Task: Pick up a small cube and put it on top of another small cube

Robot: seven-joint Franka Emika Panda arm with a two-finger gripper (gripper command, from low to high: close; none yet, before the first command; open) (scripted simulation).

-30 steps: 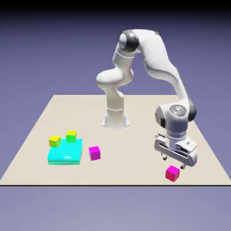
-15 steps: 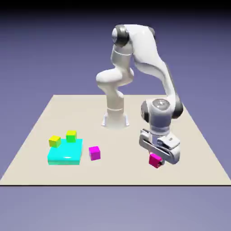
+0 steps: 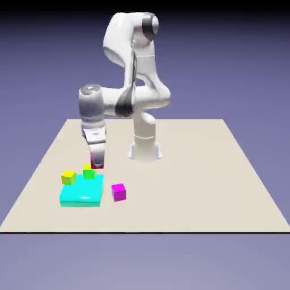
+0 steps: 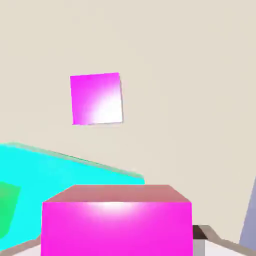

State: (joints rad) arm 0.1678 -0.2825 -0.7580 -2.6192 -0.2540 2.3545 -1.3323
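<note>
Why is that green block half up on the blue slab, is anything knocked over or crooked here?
Nothing looks spilled or damaged. The green block sits on the blue slab at its far edge, the yellow block at its corner, the purple block alone on the table. The gripper holds a pink block above them.

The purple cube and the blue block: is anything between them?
Nothing. Only bare table separates the purple cube from the blue block, in the exterior view.

Both rendered views are bright and evenly lit, with no clear cast shadows on the table (image 3: 226, 170). The backdrop darkens toward the exterior view's top edge. In the hand view, white glare washes the purplish magenta cube (image 4: 96, 98) and, perhaps, the hot-pink cube (image 4: 116, 225) below it; edges look slightly soft.
</note>
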